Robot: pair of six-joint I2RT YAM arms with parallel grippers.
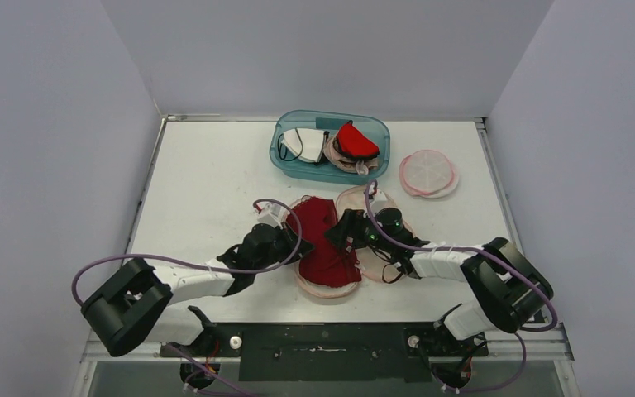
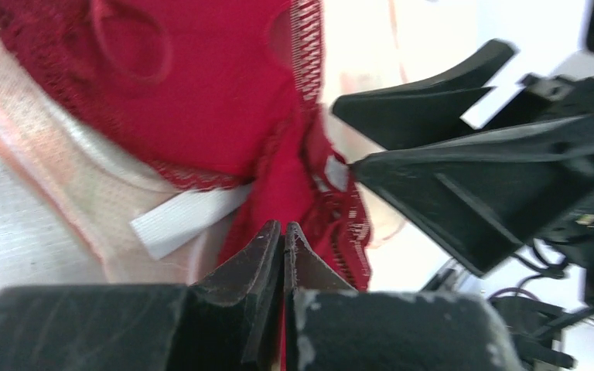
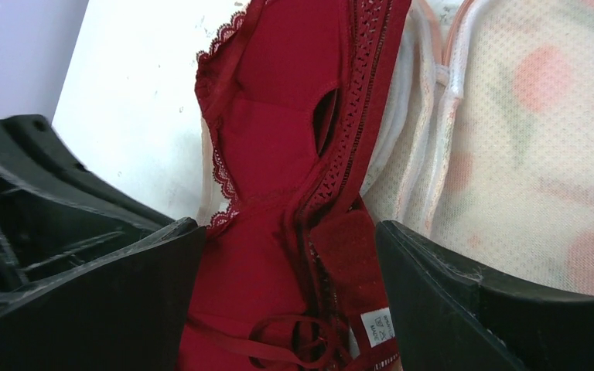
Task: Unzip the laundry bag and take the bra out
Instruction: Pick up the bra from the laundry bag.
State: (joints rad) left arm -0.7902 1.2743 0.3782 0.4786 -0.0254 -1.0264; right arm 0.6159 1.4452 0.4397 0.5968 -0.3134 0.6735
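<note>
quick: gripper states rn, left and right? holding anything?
left gripper: jaws shut, pinching an edge of the red bra.
right gripper: jaws open, straddling the bra, not gripping it.

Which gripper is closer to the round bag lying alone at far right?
Right. Right gripper is front-left of the round bag; left gripper is farther left, across the red bra.

Robot arms: two, left arm (image 1: 207, 281) and right arm (image 1: 446, 260)
Red bra (image 1: 327, 236): one
Laundry bags: two, open bag (image 1: 327, 289) and round flat bag (image 1: 428, 172)
Blue tub (image 1: 284, 162): one
Garments (image 1: 354, 141) in tub: at least three
</note>
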